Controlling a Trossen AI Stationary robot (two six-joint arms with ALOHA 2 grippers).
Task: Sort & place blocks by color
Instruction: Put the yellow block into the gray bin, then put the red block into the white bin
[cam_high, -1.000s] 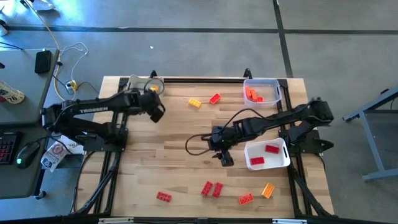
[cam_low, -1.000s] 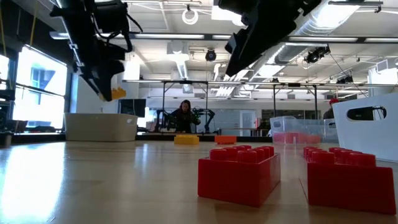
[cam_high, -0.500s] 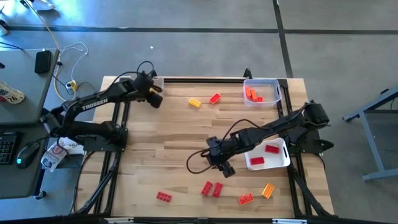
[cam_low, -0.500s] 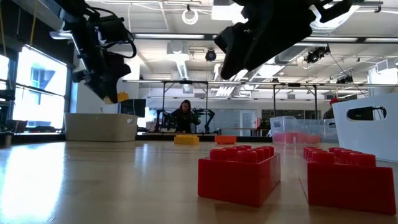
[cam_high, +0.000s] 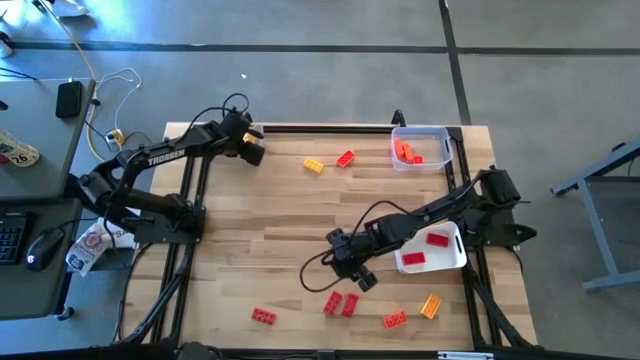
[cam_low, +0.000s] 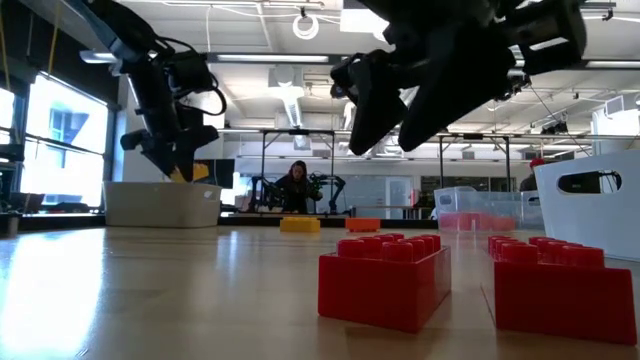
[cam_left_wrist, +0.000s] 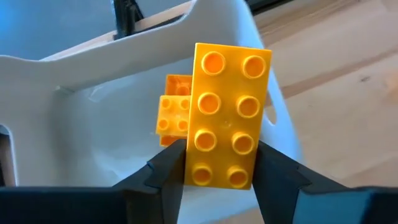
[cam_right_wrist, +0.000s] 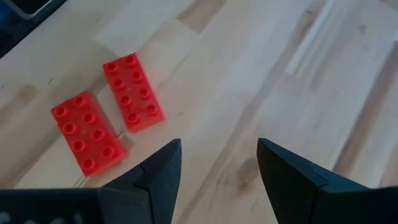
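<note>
Left pincer (cam_left_wrist: 217, 171) clamping yellow block (cam_left_wrist: 227, 115) over white tray (cam_left_wrist: 93, 124), right pincer (cam_right_wrist: 217, 168) open near two red blocks (cam_right_wrist: 106, 121)

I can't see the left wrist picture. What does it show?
The left gripper holds a yellow block by its end, over a white tray. A smaller yellow-orange block already lies in that tray, on the wooden table.

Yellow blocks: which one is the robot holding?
The yellow block pinched in the left gripper over the far-left tray. The other yellow one lies loose on the table.
</note>
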